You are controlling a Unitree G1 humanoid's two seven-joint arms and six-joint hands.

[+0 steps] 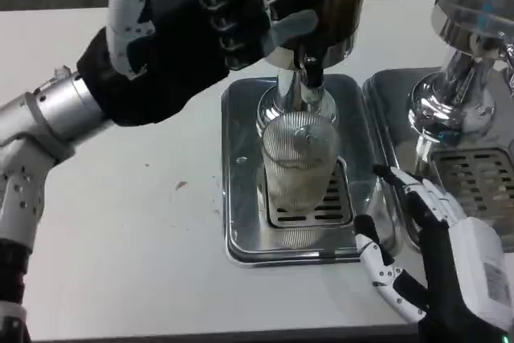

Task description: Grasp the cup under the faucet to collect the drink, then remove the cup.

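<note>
The ribbed clear cup (299,168) stands upright on the grated drip tray (241,198), directly beneath the faucet (309,70). My right hand (434,251) waits just to its right and nearer to me, fingers spread and holding nothing, so the cup lies to its left. My left hand (205,26) is up at the tap lever (289,26), fingers open. I judge the right side gives open room to close in; the second tray (385,110) flanks it.

Looks like a lab/demo bench rigged as a drink station — white table (161,222), two chrome dispensers (462,78) on steel drip trays (241,158) with slotted grates (317,213), cables on dark floor behind.
</note>
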